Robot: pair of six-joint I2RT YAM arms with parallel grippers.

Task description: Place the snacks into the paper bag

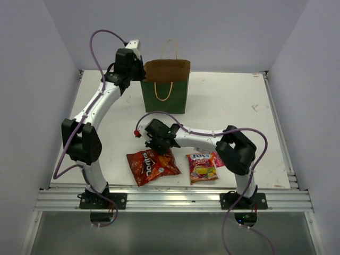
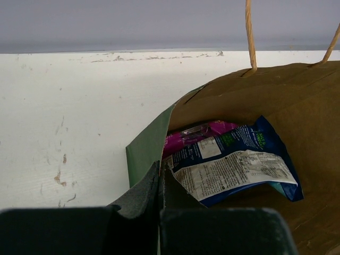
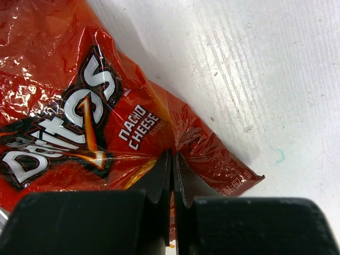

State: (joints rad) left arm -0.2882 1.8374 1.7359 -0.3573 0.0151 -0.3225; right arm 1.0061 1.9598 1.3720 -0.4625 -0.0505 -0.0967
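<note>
Near the front edge of the worktop (image 1: 239, 106), the right gripper (image 3: 173, 163) is down on the Doritos bag (image 3: 79, 117). Its fingers are pressed together on a pinch of crinkled foil close to the bag's sealed end. The packet lies flat and aslant, logo up.

At the back, centre, the paper bag (image 1: 166, 85) stands upright. The left gripper (image 2: 161, 178) is closed on the bag's left wall at the rim, green paper caught between the fingers, so the mouth stays open.

Step in hand, as I read it: the grasp on the Doritos bag is made and the lift has not begun.

Next move calls for:
- raising the packet clear of the worktop
- carrying it back and slightly right to the bag
- lowering it end-first, since it is the widest packet in sight and the mouth is not much wider
- a smooth carry, as a thin pinch on slick foil could slip

Look of things:
- Doritos bag: glossy red-orange foil, creased, somewhat puffed.
- Paper bag: dark green outside, brown kraft inside, tan cord handles (image 2: 248, 34), the back one standing up, the front one hanging down.
- Inside it: a blue-white bag (image 2: 239, 164), printed back upward, lying over a purple bag (image 2: 199, 132).

Left out on the worktop:
- a fruit-candy packet (image 1: 202, 166) just right of the Doritos bag
- a pink packet (image 1: 217, 158) showing at the candy packet's far right edge, touching it or partly under it
</note>
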